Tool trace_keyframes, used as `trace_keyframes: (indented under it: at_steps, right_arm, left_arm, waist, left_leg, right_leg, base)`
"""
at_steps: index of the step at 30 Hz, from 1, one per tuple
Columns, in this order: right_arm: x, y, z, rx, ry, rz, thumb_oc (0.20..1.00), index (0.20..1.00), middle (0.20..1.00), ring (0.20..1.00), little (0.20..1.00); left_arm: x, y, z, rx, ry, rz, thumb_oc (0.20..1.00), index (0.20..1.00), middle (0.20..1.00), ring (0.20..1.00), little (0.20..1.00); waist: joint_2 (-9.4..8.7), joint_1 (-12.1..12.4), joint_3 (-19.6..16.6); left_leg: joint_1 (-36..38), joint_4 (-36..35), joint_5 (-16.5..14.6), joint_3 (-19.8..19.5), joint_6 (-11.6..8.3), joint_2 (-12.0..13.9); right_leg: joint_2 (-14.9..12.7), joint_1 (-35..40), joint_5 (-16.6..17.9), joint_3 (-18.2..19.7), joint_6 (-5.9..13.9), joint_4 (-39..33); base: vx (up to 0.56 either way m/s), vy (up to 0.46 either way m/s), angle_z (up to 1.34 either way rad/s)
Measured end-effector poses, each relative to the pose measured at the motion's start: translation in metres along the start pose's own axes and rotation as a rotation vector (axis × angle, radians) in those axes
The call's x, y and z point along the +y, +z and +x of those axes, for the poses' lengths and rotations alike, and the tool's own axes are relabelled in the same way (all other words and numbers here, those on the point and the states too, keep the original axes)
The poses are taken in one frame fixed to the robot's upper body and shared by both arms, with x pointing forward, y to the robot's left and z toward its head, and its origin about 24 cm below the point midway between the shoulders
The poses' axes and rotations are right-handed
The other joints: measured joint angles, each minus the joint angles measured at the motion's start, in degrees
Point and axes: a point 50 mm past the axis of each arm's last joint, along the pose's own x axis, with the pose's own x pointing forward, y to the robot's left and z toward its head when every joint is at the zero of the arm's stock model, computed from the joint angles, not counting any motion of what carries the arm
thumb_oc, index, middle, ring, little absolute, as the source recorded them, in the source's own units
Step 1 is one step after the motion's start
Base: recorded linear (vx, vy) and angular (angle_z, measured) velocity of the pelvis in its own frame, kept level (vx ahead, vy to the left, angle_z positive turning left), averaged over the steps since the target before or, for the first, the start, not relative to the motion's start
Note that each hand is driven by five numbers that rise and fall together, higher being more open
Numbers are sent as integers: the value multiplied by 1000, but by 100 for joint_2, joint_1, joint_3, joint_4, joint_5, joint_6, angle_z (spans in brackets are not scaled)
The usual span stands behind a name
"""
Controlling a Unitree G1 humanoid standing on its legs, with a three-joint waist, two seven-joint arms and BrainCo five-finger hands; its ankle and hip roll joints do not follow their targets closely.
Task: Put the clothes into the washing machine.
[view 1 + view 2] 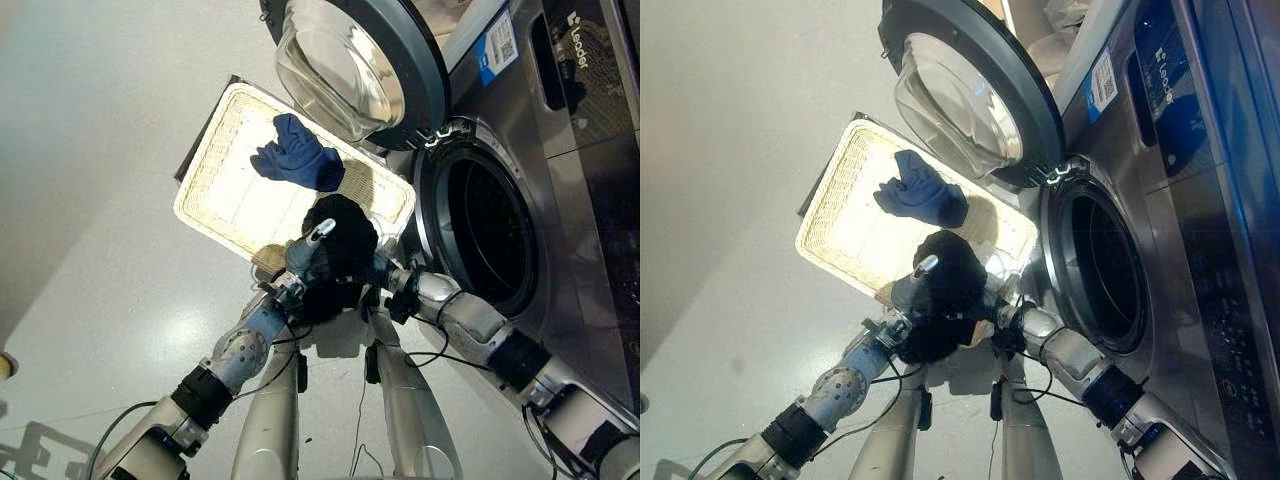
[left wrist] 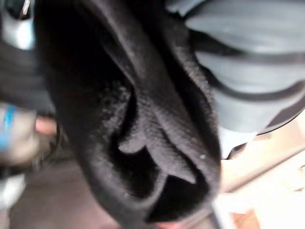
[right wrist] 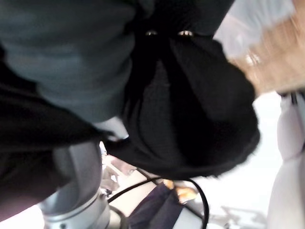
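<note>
Both hands meet at a bundled black garment (image 1: 338,258), held up between them over the near edge of a white wicker basket (image 1: 225,190) on the grey floor (image 1: 100,150). Of the left hand (image 1: 308,248), one dark grey finger with a silver tip sticks up beside the cloth; the rest is buried in it, so whether it grips cannot be told. Its wrist view has black folds pressed close against the ribbed cover. The right hand (image 1: 378,268) is likewise sunk into the garment (fingers hidden, hold unclear). A blue garment (image 1: 297,153) lies crumpled in the basket, well apart from the black one. Just right of the basket stands the silver washing machine (image 1: 560,200), its round glass door (image 1: 350,60) swung open, the dark drum (image 1: 490,232) near the bundle.
</note>
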Motion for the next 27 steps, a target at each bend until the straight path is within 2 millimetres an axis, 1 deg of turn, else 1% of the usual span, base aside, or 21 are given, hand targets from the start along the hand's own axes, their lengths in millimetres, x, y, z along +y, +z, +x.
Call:
trace_keyframes:
  at_steps: [1,2,4,5,6,7,8,9,10,11,12,14,16,17,18,19,22,23,25,26,27]
  right_arm:
    - [-1,-2,-2,-7,-8,14,200,200,200,200,200]
    - [-1,-5,-3,-6,-14,23,200,200,200,200,200]
    - [-2,-6,-6,-20,-26,28,200,200,200,200,200]
    - [-5,-6,-8,-39,-45,36,200,200,200,200,200]
    - [-7,-4,-10,-51,-59,34,200,200,200,200,200]
    - [-12,-5,-14,-66,-86,55,200,200,200,200,200]
    - [-15,-2,-16,-79,-99,55,200,200,200,200,200]
    - [-17,-5,-18,-81,-116,76,200,200,200,200,200]
    - [-23,-2,-22,-120,-150,124,200,200,200,200,200]
    - [-23,-2,-22,-120,-150,124,200,200,200,200,200]
    - [-29,-4,-26,-154,-195,171,200,200,200,200,200]
    - [-35,-3,-28,-173,-234,182,200,200,200,200,200]
    - [-44,0,-32,-218,-289,202,200,200,200,200,200]
    - [-45,0,-33,-230,-304,209,200,200,200,200,200]
    - [-49,1,-35,-251,-336,234,200,200,200,200,200]
    - [-51,0,-35,-263,-348,258,200,200,200,200,200]
    - [-54,-7,-35,-315,-387,427,200,200,200,200,200]
    - [-55,-10,-35,-338,-398,508,200,200,200,200,200]
    - [-59,-18,-35,-397,-427,701,200,200,200,200,200]
    - [-61,-21,-35,-424,-440,768,200,200,200,200,200]
    - [-63,-26,-35,-480,-467,905,200,200,200,200,200]
  left_arm:
    - [3,1,0,7,48,99,884,884,884,884,884]
    - [7,3,-2,17,116,239,1000,1000,1000,1000,1000]
    - [13,7,-5,31,185,424,1000,1000,1000,1000,1000]
    - [23,13,-9,54,261,621,1000,1000,1000,1000,1000]
    - [30,18,-11,67,300,728,1000,1000,1000,1000,1000]
    - [45,27,-17,110,376,893,1000,1000,1000,1000,1000]
    - [54,33,-20,139,413,979,1000,1000,1000,1000,1000]
    - [62,41,-23,161,461,1059,1000,1000,1000,1000,1000]
    - [75,51,-30,210,531,1185,1000,1000,1000,1000,1000]
    - [75,51,-30,210,531,1185,1000,1000,1000,1000,1000]
    - [85,61,-33,259,579,1274,1000,1000,1000,1000,1000]
    - [93,65,-39,311,613,1294,1000,1000,1000,1000,1000]
    - [100,68,-44,406,619,1317,1000,1000,1000,1000,1000]
    - [102,68,-45,435,624,1315,1000,1000,1000,1000,1000]
    - [108,61,-49,519,624,1304,1000,1000,1000,1000,1000]
    - [110,58,-52,557,622,1299,1000,1000,1000,1000,1000]
    - [117,51,-58,648,619,1284,1000,1000,1000,1000,1000]
    - [119,49,-59,671,623,1277,1000,1000,1000,1000,1000]
    - [123,46,-63,697,638,1264,1000,1000,1000,1000,1000]
    - [125,46,-64,701,650,1259,1000,1000,1000,1000,1000]
    - [128,45,-66,695,686,1243,1000,1000,1000,1000,1000]
  waist:
    - [0,4,0]
    - [0,-2,0]
    - [1,0,0]
    - [4,1,0]
    - [5,-4,0]
    - [33,-5,5]
    - [41,3,5]
    - [48,-4,8]
    - [69,2,10]
    - [69,2,10]
    - [107,-3,16]
    - [145,-6,13]
    - [163,3,18]
    - [194,1,25]
    - [257,-11,19]
    - [271,-16,22]
    - [283,-23,21]
    - [289,-28,20]
    - [362,-30,21]
    - [390,-29,22]
    - [448,-23,19]
  left_leg:
    - [0,0,0,0,0,0]
    - [-1,0,-1,8,-1,1]
    - [-9,0,-1,24,-1,4]
    - [-31,0,-1,42,-2,9]
    - [-53,4,-1,49,-2,11]
    - [-83,15,4,48,-11,12]
    - [-94,16,3,52,-11,13]
    - [-96,13,3,58,-11,13]
    - [-102,7,3,77,-11,11]
    - [-102,7,3,77,-11,11]
    - [-103,-7,4,106,-10,4]
    - [-102,-17,3,129,-11,-1]
    - [-102,-51,4,216,-10,2]
    - [-101,-65,5,224,-7,1]
    - [-98,-83,9,232,-3,-2]
    - [-92,-89,9,258,-3,1]
    - [-82,-100,9,361,-3,19]
    - [-82,-101,8,370,-3,21]
    - [-80,-113,8,393,-3,19]
    - [-75,-113,8,405,-3,18]
    - [-75,-114,8,434,-3,17]
  right_leg:
    - [1,-1,0,0,0,0]
    - [1,-8,-1,6,1,0]
    - [4,-24,-1,21,0,0]
    - [7,-54,0,42,0,0]
    - [13,-80,1,53,0,1]
    - [8,-103,8,50,-8,-5]
    - [13,-118,9,53,-9,-1]
    - [11,-129,8,55,-9,2]
    - [10,-151,8,68,-9,11]
    - [10,-151,8,68,-9,11]
    - [-1,-172,9,82,-9,11]
    - [-6,-183,8,92,-8,10]
    - [-9,-245,9,126,-9,31]
    - [-12,-250,10,134,-8,30]
    - [-13,-256,9,138,-8,27]
    - [-13,-267,14,144,-14,25]
    - [3,-286,26,175,-32,24]
    - [8,-294,28,189,-34,25]
    - [7,-315,18,212,-19,31]
    - [6,-313,18,219,-19,33]
    - [6,-323,23,232,-18,37]
  base:
    - [0,0,0]
    - [-8,-3,-3]
    - [-9,-2,-6]
    - [-7,10,-7]
    - [-14,16,-5]
    - [0,0,0]
    - [0,0,0]
    - [2,48,-4]
    - [-3,41,-4]
    - [16,59,-5]
    - [20,64,-4]
    - [11,78,-7]
    - [12,43,-13]
    - [24,40,-7]
    - [13,36,-6]
    - [23,43,-9]
    - [8,29,-8]
    - [17,32,-7]
    - [20,28,-5]
    - [14,16,-4]
    - [13,8,-5]
